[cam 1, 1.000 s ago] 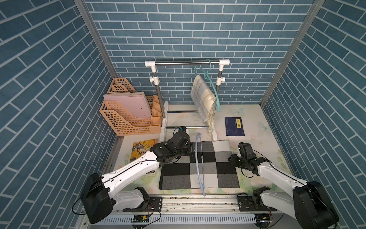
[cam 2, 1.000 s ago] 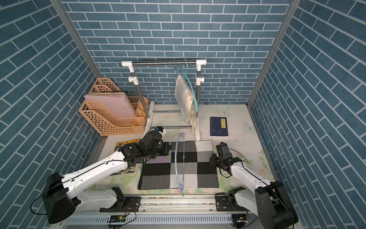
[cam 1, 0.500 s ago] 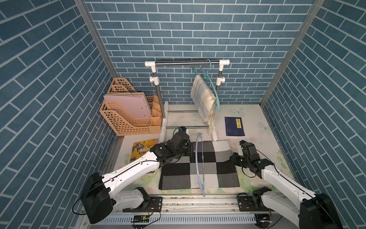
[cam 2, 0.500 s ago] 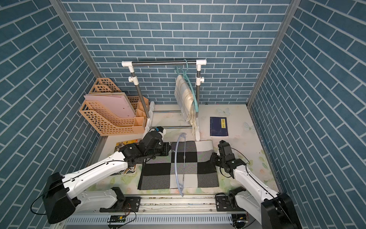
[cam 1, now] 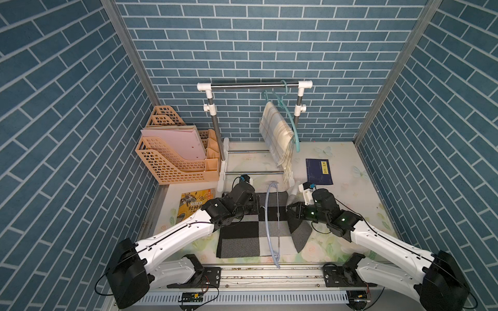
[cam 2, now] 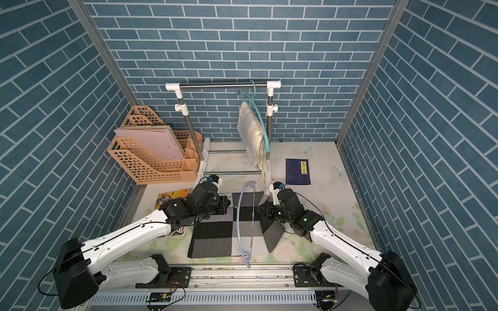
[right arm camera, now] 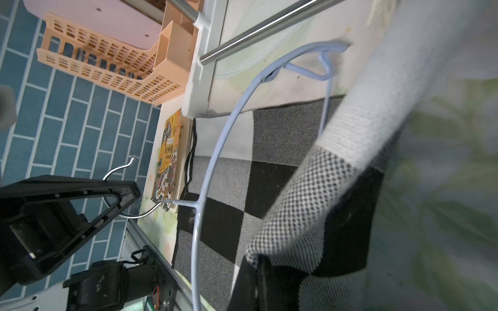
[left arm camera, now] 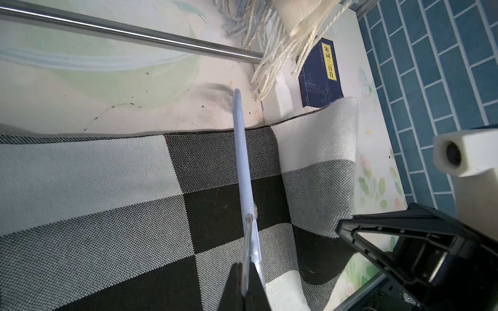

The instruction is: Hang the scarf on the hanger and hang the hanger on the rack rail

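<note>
A black, grey and white checked scarf lies flat on the table. A light blue hanger stands on edge across its middle. My left gripper is shut on the hanger's metal hook, holding the hanger upright. My right gripper is shut on the scarf's right edge. It holds that edge off the table beside the hanger, so the right part of the scarf curls upward.
A clothes rack at the back carries a teal hanger with a cream plaid scarf; its base bars lie just behind the checked scarf. Orange file trays stand back left. A blue book and a yellow book lie on the table.
My right gripper has shut on the scarf's right edge, lifted it and carried it left toward the hanger. The left arm and the hanger have stayed put.
</note>
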Robot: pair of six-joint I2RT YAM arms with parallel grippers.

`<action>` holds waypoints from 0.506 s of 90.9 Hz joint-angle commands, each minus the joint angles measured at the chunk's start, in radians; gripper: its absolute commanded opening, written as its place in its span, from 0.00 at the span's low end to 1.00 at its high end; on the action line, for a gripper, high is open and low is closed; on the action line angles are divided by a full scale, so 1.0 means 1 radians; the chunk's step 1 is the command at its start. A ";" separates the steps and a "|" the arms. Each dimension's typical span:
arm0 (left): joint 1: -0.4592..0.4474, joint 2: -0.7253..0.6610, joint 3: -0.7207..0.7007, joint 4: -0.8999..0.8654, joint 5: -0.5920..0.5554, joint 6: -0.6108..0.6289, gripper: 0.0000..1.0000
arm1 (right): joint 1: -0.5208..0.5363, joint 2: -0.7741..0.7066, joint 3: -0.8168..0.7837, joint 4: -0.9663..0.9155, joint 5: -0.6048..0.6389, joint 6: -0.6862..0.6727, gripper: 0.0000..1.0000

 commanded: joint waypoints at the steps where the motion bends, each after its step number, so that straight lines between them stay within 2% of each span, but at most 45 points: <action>1: -0.004 -0.016 -0.032 -0.019 0.022 -0.004 0.00 | 0.039 0.100 0.013 0.252 -0.017 0.081 0.00; 23: -0.004 -0.072 -0.080 0.017 0.034 -0.017 0.00 | 0.061 0.332 -0.036 0.545 -0.028 0.167 0.00; 46: -0.004 -0.109 -0.113 0.050 0.042 -0.024 0.00 | 0.098 0.476 -0.010 0.639 -0.056 0.209 0.00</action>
